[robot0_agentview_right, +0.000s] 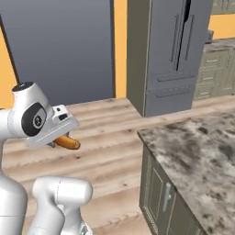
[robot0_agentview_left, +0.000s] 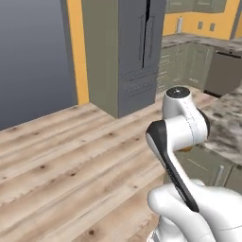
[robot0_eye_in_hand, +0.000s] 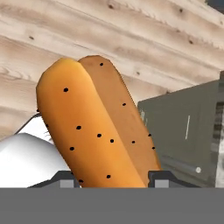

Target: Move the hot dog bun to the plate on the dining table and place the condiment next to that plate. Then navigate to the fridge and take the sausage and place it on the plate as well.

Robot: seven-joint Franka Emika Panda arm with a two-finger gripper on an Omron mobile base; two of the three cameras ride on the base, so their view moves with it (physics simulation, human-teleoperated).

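Wooden floor (robot0_eye_in_hand: pixel 144 39) lies beneath the gripper (robot0_eye_in_hand: pixel 113 178), whose jaws clamp the hot dog bun (robot0_eye_in_hand: pixel 94 127); its long axis projects straight outward from the fingertips.

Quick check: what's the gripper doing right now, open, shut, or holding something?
Gripper: shut on the hot dog bun, which stands up between the two fingertips in the hand view.

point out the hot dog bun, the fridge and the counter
hot dog bun (robot0_eye_in_hand: pixel 87 131), hand view, left half's crust
fridge (robot0_agentview_right: pixel 170 50), right base view, upper left door
counter (robot0_agentview_right: pixel 197 147), right base view, marble top
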